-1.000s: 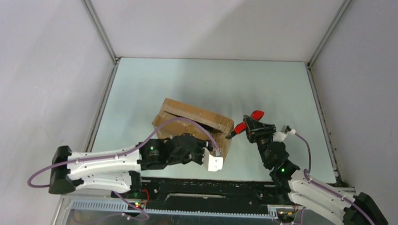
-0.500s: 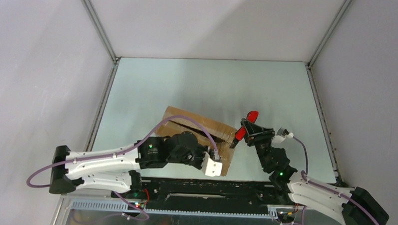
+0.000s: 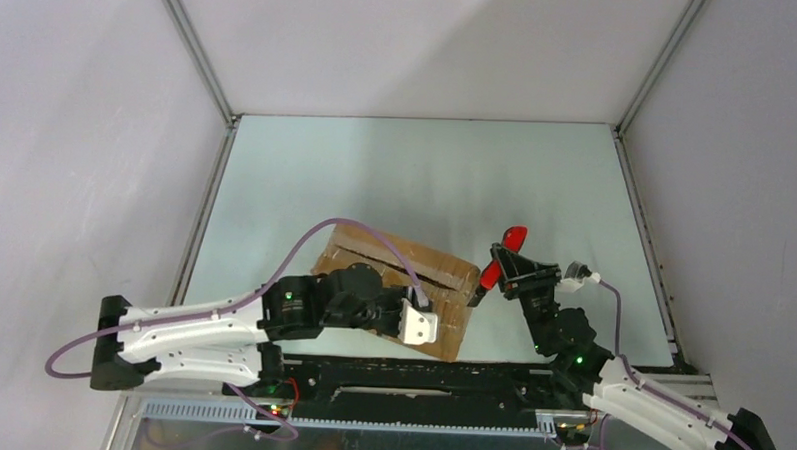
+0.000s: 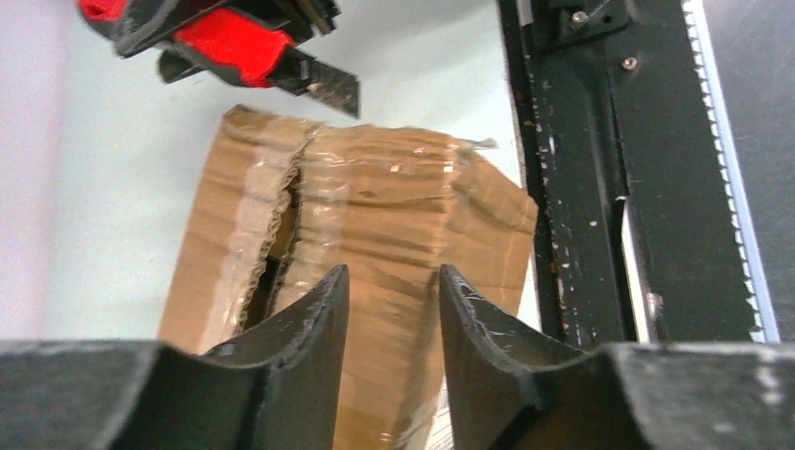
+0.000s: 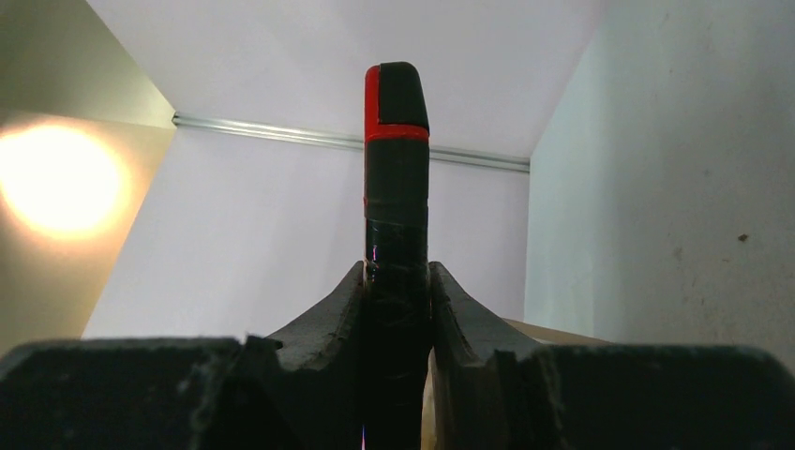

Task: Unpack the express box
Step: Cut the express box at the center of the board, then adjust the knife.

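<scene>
Cardboard comes first: your brown corrugated express box (image 3: 447,287) sits on the pale green table (image 3: 426,176), close to the near edge and a little left of centre. Its long axis runs left to right, with the right end angled slightly nearer. The clear-taped seam follows that axis and already gapes along part of its length, so the opening looks partly made. Your left gripper (image 4: 392,281) hangs over the box's near right portion, fingers parted by a narrow gap with only the carton top showing beyond them; it grasps nothing that you can see. Your right gripper (image 5: 396,274) is clamped hard on the red and black utility knife (image 4: 230,42), whose bare steel blade (image 4: 330,86) points down toward the box's right end, just beside it. Whether it touches cannot be told. The right arm is holding the knife out for the left gripper to take next. A white sliver low on the box's near side may be a label, but nothing on it can be read, and no brand shows on the knife.
</scene>
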### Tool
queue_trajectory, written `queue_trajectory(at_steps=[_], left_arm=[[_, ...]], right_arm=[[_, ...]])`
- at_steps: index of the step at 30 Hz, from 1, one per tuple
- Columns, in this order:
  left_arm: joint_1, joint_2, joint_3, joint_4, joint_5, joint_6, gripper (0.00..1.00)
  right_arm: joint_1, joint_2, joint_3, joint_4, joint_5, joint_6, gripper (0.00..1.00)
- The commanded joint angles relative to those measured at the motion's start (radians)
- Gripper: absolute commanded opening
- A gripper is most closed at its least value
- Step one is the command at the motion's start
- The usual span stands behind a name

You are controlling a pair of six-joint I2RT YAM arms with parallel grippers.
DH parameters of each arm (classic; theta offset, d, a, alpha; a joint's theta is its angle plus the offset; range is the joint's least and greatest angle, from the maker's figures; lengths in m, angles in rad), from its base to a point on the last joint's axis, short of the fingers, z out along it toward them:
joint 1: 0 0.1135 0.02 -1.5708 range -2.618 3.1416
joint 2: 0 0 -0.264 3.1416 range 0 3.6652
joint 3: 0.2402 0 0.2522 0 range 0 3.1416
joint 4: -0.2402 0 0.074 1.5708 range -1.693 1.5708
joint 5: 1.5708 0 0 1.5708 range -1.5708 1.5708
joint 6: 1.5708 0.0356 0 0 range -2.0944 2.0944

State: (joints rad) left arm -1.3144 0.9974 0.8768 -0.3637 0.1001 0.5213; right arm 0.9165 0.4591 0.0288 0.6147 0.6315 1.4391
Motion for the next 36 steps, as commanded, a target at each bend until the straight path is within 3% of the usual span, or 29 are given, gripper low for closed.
queue_trajectory(at_steps=[1,3,7,11,16,21,28,31,36], left_arm=[[-0.003,-0.049,0.044,0.040,-0.060,-0.050,0.49],[-0.001,-0.046,0.077,-0.002,-0.068,-0.051,0.58],[-0.003,-0.044,0.121,-0.043,-0.078,-0.083,0.64],[0.010,-0.020,0.261,-0.078,-0.055,-0.184,0.75],[0.151,0.134,0.508,-0.096,0.197,-0.472,0.77],[0.235,0.275,0.623,-0.043,0.412,-0.675,0.75],[0.261,0.393,0.554,0.161,0.669,-1.031,0.74],[0.259,0.380,0.471,0.279,0.655,-1.127,0.73],[0.260,0.366,0.421,0.333,0.611,-1.187,0.74]], right_arm=[[-0.010,-0.100,0.029,-0.156,-0.013,-0.025,0.00],[-0.011,-0.127,0.055,-0.242,-0.026,-0.041,0.00],[-0.011,-0.183,0.052,-0.306,-0.050,-0.062,0.00],[-0.031,-0.296,0.069,-0.369,-0.087,-0.116,0.00],[-0.081,-0.327,0.136,-0.349,-0.195,-0.197,0.00],[-0.100,-0.237,0.189,-0.235,-0.286,-0.269,0.00],[-0.096,-0.148,0.221,-0.109,-0.412,-0.323,0.00],[-0.087,-0.166,0.226,-0.115,-0.376,-0.339,0.00],[-0.084,-0.181,0.249,-0.147,-0.341,-0.357,0.00]])
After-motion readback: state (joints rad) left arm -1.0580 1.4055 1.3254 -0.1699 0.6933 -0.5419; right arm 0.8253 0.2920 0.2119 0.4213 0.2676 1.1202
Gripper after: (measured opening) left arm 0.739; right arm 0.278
